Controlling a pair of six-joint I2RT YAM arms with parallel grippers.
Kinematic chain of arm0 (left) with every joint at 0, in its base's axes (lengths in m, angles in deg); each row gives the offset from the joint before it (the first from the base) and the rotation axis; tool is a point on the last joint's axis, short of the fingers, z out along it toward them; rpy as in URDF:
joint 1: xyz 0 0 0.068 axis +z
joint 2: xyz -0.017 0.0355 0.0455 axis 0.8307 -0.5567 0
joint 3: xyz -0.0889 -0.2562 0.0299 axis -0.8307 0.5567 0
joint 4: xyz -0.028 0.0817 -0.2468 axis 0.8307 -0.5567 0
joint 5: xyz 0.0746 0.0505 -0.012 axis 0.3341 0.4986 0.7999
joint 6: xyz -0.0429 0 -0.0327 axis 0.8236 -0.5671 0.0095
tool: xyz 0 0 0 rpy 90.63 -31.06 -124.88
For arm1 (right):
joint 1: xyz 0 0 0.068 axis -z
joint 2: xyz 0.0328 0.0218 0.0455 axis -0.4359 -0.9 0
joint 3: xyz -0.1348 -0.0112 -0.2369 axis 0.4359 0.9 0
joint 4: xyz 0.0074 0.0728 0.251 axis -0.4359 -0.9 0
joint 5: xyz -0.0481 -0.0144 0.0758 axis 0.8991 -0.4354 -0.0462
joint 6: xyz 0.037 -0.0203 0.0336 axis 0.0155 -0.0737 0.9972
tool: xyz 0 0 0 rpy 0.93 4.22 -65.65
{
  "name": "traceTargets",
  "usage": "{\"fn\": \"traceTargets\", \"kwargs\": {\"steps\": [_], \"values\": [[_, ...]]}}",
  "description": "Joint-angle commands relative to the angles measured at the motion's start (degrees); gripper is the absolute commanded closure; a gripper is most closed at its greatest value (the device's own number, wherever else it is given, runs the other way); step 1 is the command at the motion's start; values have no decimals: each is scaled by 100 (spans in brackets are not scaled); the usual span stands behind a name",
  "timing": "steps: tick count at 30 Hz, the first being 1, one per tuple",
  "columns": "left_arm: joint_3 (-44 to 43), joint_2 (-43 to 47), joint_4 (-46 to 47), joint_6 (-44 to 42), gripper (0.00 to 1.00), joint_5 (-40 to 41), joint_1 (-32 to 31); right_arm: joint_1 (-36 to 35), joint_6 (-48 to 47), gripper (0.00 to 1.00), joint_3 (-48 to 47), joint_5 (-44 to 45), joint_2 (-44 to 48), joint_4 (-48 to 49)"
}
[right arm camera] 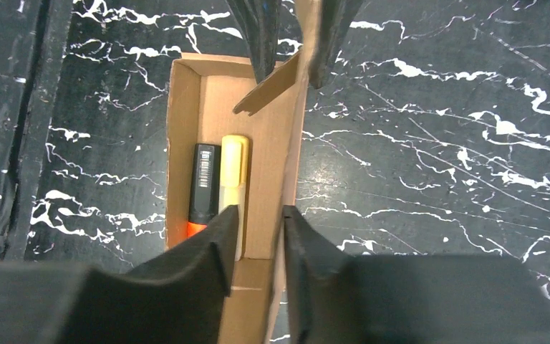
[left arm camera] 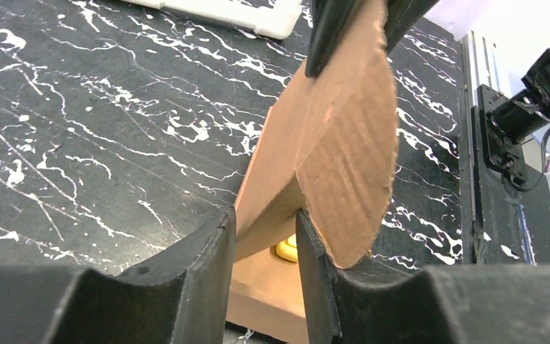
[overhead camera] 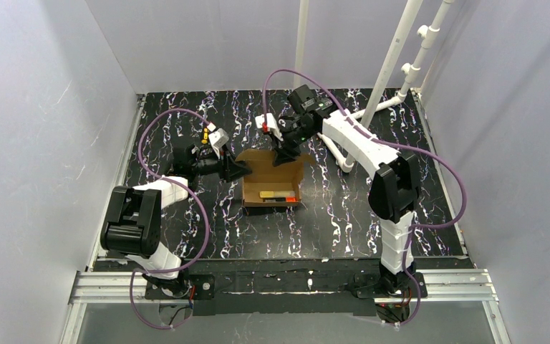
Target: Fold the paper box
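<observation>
Left fingers, partly open, straddle the upright back panel of the paper box at its left end, a gap beside the card, gripping nothing. The left arm reaches in low from the left, wrist level. The open box sits in the middle of the table, long axis running left to right, mouth upward. Inside lie a yellow marker and a black marker with an orange end; its white label print is too small to read. Right fingers, parted, straddle the panel near its middle, unclamped; the right arm bends down from the far right.
</observation>
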State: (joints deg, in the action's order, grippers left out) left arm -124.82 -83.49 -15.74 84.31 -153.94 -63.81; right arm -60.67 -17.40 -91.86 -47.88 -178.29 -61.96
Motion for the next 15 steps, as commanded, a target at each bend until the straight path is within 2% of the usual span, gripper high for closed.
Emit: {"fn": "traceTargets", "kwargs": {"steps": [1, 4, 5, 9, 15], "values": [[-90, 371, 68, 419, 62, 432, -12, -24, 547, 73, 13, 302, -6, 395], [79, 727, 22, 787, 46, 952, 28, -21, 707, 95, 150, 495, 119, 586], [136, 875, -2, 959, 43, 1087, 46, -24, 761, 98, 259, 540, 180, 678], [503, 1546, -197, 1775, 37, 1681, 82, -24, 997, 99, 653, 760, 448, 1057], [1593, 2556, -253, 3281, 32, 2537, 130, -87, 1398, 99, 1204, 1227, 749, 1517]]}}
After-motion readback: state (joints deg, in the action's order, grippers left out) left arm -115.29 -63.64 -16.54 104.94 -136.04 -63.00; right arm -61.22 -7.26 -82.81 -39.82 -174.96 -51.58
